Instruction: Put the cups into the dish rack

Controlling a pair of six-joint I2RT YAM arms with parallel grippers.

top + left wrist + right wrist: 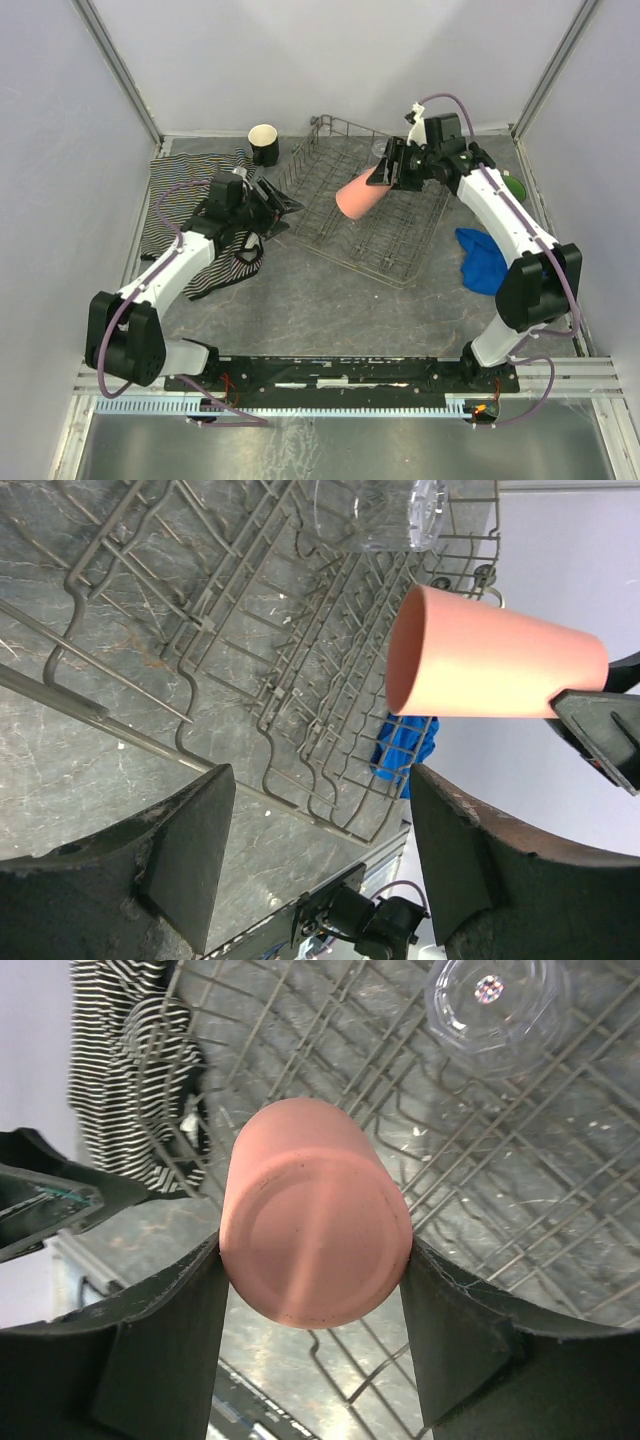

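Right gripper (388,170) pinched salmon-pink tumbler (357,196) near its base; long axis tilted, mouth toward frame's lower left, over dish rack (400,245). Left gripper (283,205) spread, empty.

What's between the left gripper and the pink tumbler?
Only the rack, its side wall and tines, between left gripper and tumbler; the left wrist view shows it.

Even, bright, soft-shadowed, sharp light.

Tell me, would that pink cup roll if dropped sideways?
Probably: the pink tumbler is smooth, round, handleless, so it may roll, though wires of the dish rack might catch it. It looks like light plastic, unlikely to shatter.
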